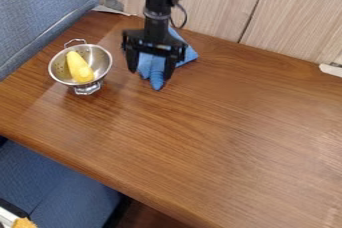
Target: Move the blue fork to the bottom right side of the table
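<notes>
The blue cloth-like item (188, 53) lies at the rear of the wooden table (220, 132), left of the table's centre line in the camera view, directly below the arm. It has folded, angular edges toward the rear and right, and a narrow, tapered blue section (157, 79) points toward the front of the table. Whether this section is the blue fork or a part of the cloth cannot be told. The gripper (149, 74) hangs over the item, with its two fingers spread apart, one on each side of the tapered section. Contact between the fingers and the blue material cannot be confirmed. The black arm (157, 22) enters from the top edge of the view; a black cable loops at its upper left. To the left of the gripper, and apart from it, a metal colander (102, 60) stands upright on the table. Its two loop handles point to the rear and to the front, and an elongated yellow object (79, 67) rests inside, tilted. Light wood-grain panels (294, 17) border the rear edge of the table. Blue upholstery (47, 17) adjoins the left edge, and a blue seat (53, 182) is located below the front edge.
</notes>
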Tool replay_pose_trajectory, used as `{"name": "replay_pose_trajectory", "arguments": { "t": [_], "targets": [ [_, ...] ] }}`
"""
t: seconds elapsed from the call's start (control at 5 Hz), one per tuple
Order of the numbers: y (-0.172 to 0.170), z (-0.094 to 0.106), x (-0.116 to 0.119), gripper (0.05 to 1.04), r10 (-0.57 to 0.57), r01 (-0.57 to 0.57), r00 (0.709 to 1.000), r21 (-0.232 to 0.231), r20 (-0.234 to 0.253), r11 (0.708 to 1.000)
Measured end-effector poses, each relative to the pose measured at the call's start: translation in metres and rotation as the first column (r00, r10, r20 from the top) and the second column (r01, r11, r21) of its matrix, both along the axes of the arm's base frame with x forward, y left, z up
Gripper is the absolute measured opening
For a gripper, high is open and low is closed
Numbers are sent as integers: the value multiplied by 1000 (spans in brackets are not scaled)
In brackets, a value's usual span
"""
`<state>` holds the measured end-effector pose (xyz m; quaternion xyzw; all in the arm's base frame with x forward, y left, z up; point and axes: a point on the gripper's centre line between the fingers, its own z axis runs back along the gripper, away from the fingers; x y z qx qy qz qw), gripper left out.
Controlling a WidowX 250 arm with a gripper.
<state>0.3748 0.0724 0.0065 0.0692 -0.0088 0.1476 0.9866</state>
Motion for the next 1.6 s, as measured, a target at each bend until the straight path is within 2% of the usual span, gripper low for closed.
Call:
{"name": "replay_pose_trajectory", "arguments": {
  "t": [0.2,0.4,0.6,1.0,1.2,1.6],
  "targets": [
    [-8,-7,4,950,-7,7,1000,-11,-9,1000],
    [-14,-9,5,668,-11,11,1000,58,11,998],
    [-14,-9,4,449,12,-14,1000,57,24,998],
    [-12,-7,0,447,25,-25,1000,76,8,997],
    [-14,1,1,447,20,-21,1000,58,17,998],
    [-10,34,5,447,27,-31,995,41,100,999]
  ]
}}
